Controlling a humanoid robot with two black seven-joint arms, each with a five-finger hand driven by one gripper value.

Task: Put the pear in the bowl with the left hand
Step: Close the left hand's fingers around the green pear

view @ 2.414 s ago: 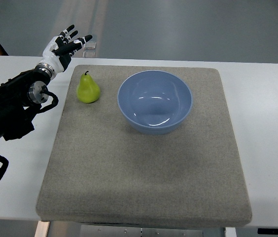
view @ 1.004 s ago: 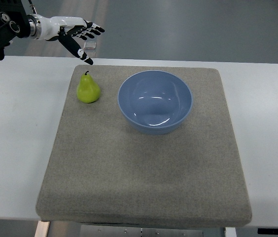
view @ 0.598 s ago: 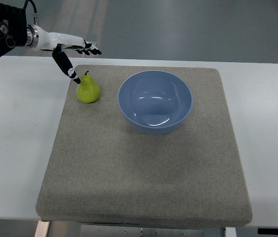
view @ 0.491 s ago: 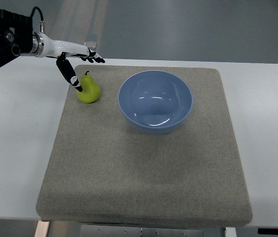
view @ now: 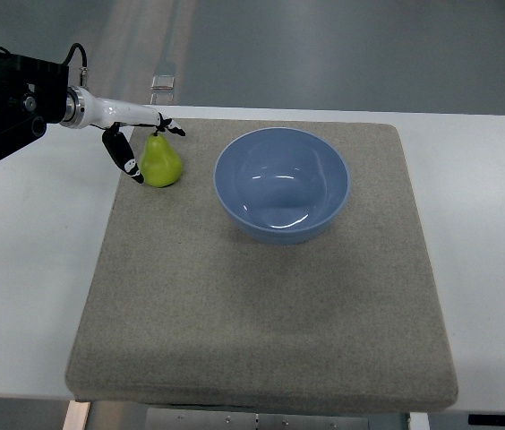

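- One left hand (view: 141, 134) on it, fingers spread wide around the upright yellow-green pear (view: 159, 162); contact unclear.
- Round blue plastic bowl (view: 281, 184) lies to the pear's right.

My left hand (view: 136, 134) looks like glossy white plastic w/ black fingertips, arm housing matt black. Pear (view: 160, 161) has a smooth, waxy yellow-green skin, slight sheen. Bowl (view: 281, 184) is smooth blue, glossy, prob. plastic or glazed, w/ light reflections inside. Mat (view: 261, 313) is grey, rough felt-like cloth, matt. Table (view: 29, 260) is smooth white, semi-matt.
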